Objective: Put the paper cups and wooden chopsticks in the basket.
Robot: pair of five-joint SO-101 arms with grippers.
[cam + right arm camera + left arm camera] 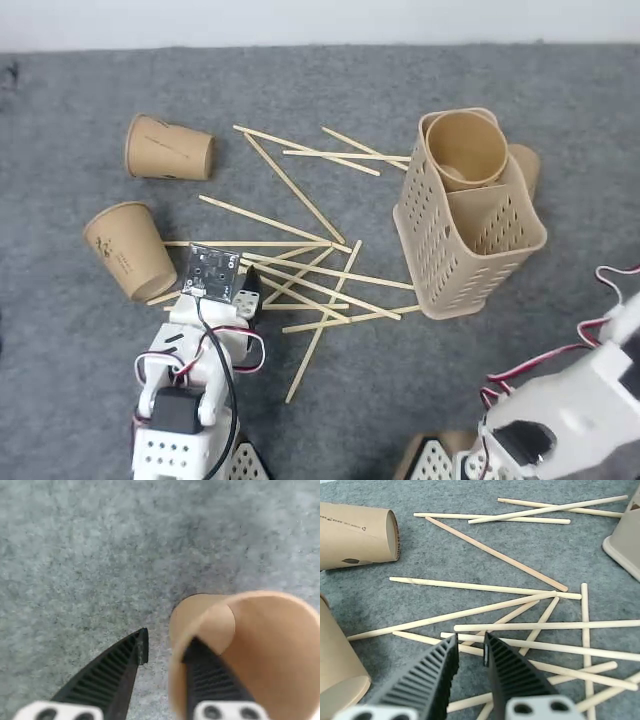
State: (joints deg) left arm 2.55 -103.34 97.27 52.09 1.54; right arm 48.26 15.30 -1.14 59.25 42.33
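Observation:
Several wooden chopsticks (300, 270) lie scattered on the grey carpet left of the tan perforated basket (470, 250). One paper cup (465, 150) stands inside the basket and another (527, 165) lies behind it. Two more cups (168, 148) (130, 250) lie on their sides at the left. My left gripper (471, 642) hovers low over the chopstick pile (520, 625), open by a narrow gap with nothing in it. My right gripper (167, 647) is open astride the rim of a further paper cup (260, 645), with one finger inside and the other standing off the cup's outer wall.
The basket's corner (625, 545) lies beyond the pile in the left wrist view. Two cups (355, 535) (335, 670) lie to the left of my left gripper. The right arm (570, 410) is at the near right edge of the carpet.

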